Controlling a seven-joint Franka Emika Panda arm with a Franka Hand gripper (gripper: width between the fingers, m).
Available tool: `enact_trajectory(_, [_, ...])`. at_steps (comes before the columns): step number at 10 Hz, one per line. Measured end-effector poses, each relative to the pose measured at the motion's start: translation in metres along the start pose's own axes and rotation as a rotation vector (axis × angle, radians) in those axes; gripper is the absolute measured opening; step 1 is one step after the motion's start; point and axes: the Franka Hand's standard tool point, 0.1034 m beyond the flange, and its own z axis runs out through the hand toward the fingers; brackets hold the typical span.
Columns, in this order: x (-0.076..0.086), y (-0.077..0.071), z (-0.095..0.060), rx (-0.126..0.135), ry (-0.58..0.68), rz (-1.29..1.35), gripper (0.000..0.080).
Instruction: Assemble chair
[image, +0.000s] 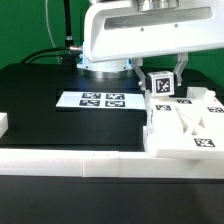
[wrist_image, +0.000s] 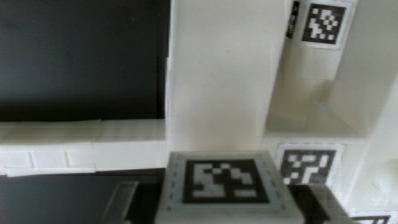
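**Exterior view:** The marker board (image: 100, 100), with black-and-white square tags, lies in the middle of a black table (image: 40, 95). A green wall (image: 25, 30) is behind. A long white border wall (image: 90, 165) runs along the bottom. The white arm (image: 130, 35) hangs down from the top. Its claw (image: 163, 78) has a finger on each side of a tagged chair block (image: 160, 84), right of middle, just above the other chair parts (image: 190, 125).

**Wrist view:** The fingers (wrist_image: 313, 195) sit close beside the block. They squeeze it.

- The chair parts (image: 185, 125) are plain white.
- Their small square tags (image: 160, 84) have black-and-white patterns.
- The table (image: 40, 95) is black.
- The marker board (image: 66, 99) is white with black squares.
- The backdrop (image: 30, 25) is green.
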Motion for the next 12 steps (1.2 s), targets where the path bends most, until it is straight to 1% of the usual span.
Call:
enact_trajectory(1, [0.0000, -0.0003, 0.0000, 0.001, 0.000, 0.040, 0.0267])
enact_trajectory(3, [-0.0006, -0.0045, 0.0010, 0.003, 0.004, 0.271, 0.0268])
enact_trajectory(5, [0.0019, -0.0074, 0.0015, 0.005, 0.032, 0.401, 0.0268])
enact_trajectory(11, [0.0025, -0.0083, 0.0013, 0.031, 0.029, 0.829, 0.0268])
enact_trajectory(12, [0.0028, -0.0085, 0.0011, 0.043, 0.026, 0.942, 0.0268])
